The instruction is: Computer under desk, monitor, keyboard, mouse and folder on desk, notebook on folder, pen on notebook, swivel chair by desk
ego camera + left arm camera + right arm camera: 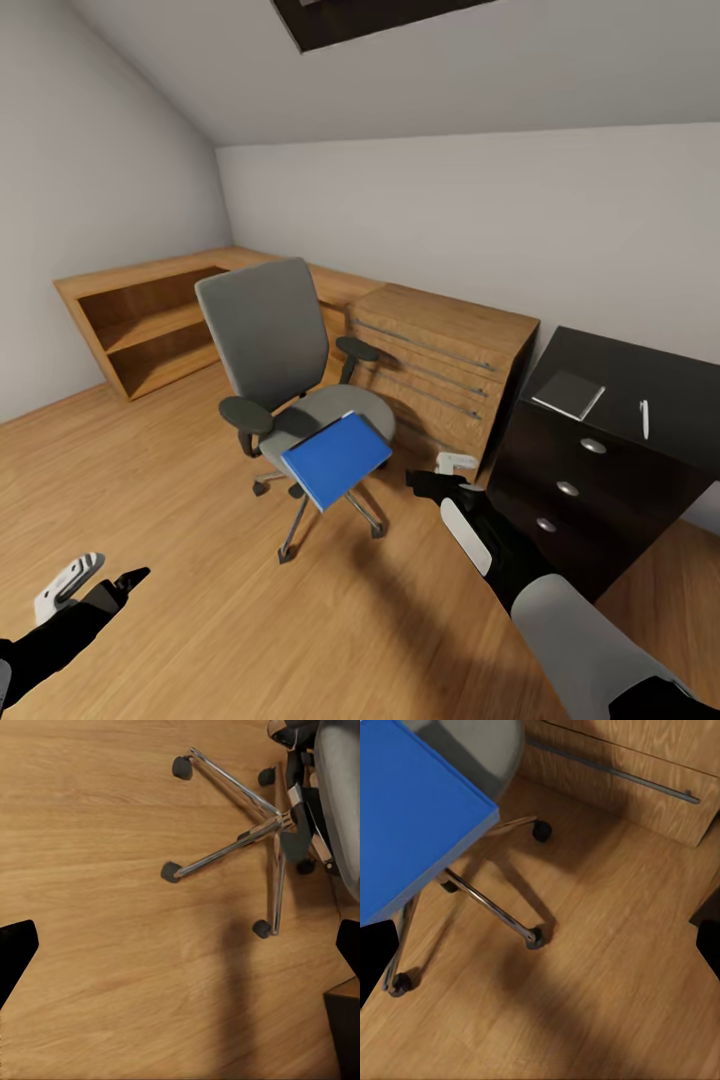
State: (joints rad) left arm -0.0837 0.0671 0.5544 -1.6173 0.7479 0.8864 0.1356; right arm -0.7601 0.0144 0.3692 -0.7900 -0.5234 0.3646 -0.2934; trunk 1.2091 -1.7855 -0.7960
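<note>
The grey swivel chair (265,340) stands mid-room on the wood floor. A bright-blue folder (335,460) lies on its seat, overhanging the front edge. My right gripper (440,472) hovers open just right of the folder, apart from it; its wrist view looks down past the folder (412,817) to the chrome chair base (487,904). My left gripper (100,582) is open low at the left, over bare floor near the chair base (270,821). On the black chest of drawers at right lie the grey notebook (568,394) and the white pen (644,418).
A light-wood chest of drawers (450,360) stands between chair and black chest. A low wooden shelf unit (150,330) runs along the far left wall. The dark drawer unit (570,490) faces my right arm. Open plank floor (200,620) lies in front.
</note>
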